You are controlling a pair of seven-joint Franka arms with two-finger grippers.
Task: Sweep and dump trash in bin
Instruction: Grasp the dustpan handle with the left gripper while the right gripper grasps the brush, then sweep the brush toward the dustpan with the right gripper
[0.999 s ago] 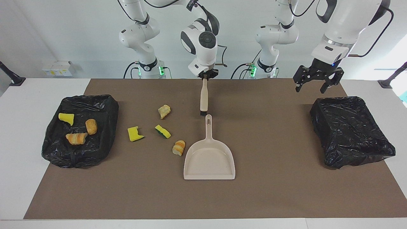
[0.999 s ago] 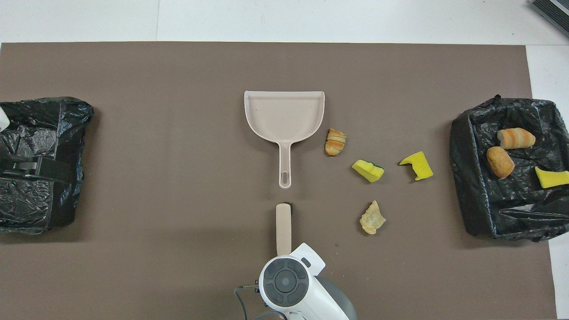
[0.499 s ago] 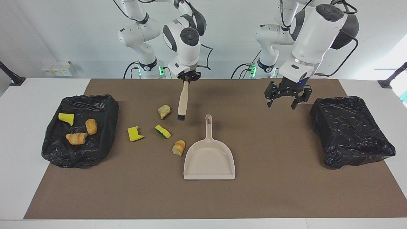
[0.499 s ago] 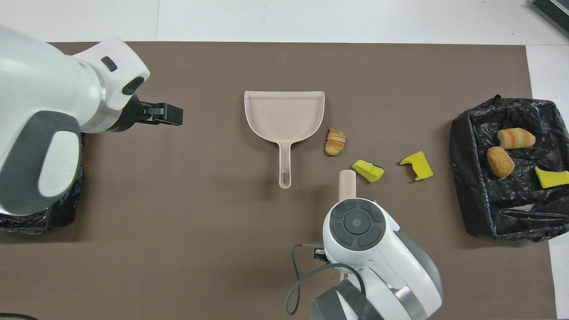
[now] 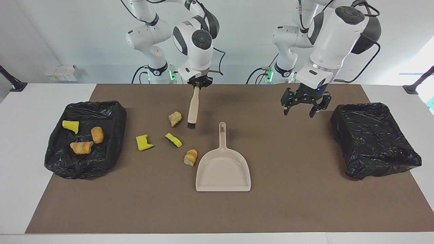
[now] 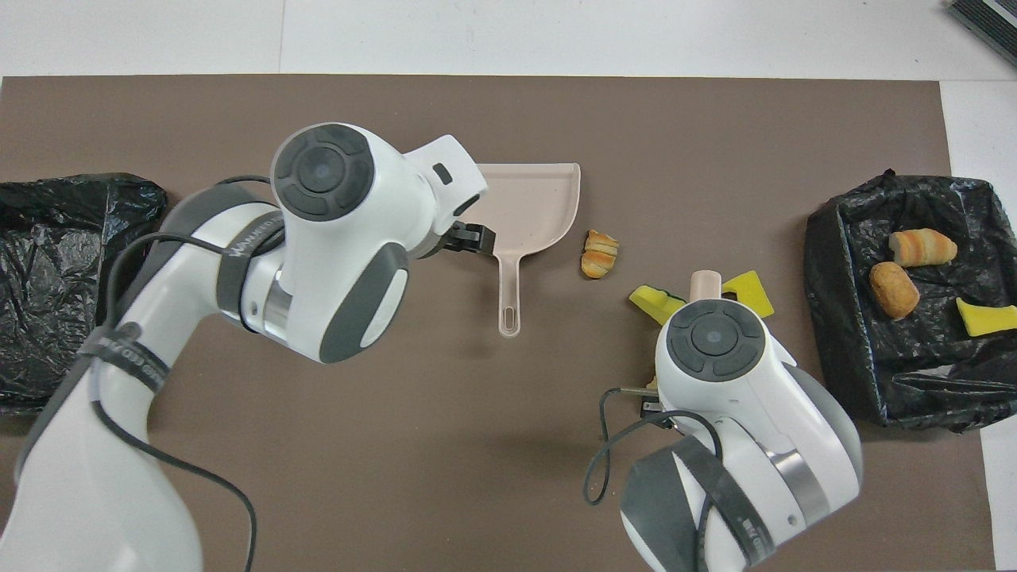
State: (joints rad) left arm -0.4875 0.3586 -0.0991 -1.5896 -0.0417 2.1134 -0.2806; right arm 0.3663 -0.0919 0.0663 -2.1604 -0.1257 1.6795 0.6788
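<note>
Facing view, and we have movement on both sides! The right claw (image 5: 197,84), clamped tight on the top of the brush (image 5: 192,108), has swung away from its spot above the dustpan (image 5: 223,169) handle. It now hangs the bristles just beside the bread chunk (image 5: 175,118), which sits at the bristles' nine o'clock. The bristles look a touch above the brown mat (image 5: 305,203), though I can't tell for certain.

Over comes the left claw (image 5: 298,113) too. It has left the empty black bin (image 5: 373,139) at its own end of the desk and hovers at the dustpan's two o'clock, fingers apart, gripping nothing. The overhead view puts it over the pan's edge beside the handle, but it is raised, so no contact.

Where's the trash? Four scraps lie loose on the mat between nine and eleven o'clock of the dustpan:
- that bread chunk
- a yellow sponge piece (image 5: 144,142)
- a yellow-green sponge piece (image 5: 173,140)
- a striped bread piece (image 5: 191,157), just beside the pan's rim

Three more sit in the other black bin (image 5: 112,115).

My read: setup is over, and sweeping should be next, with the left claw likely going for the dustpan handle.
</note>
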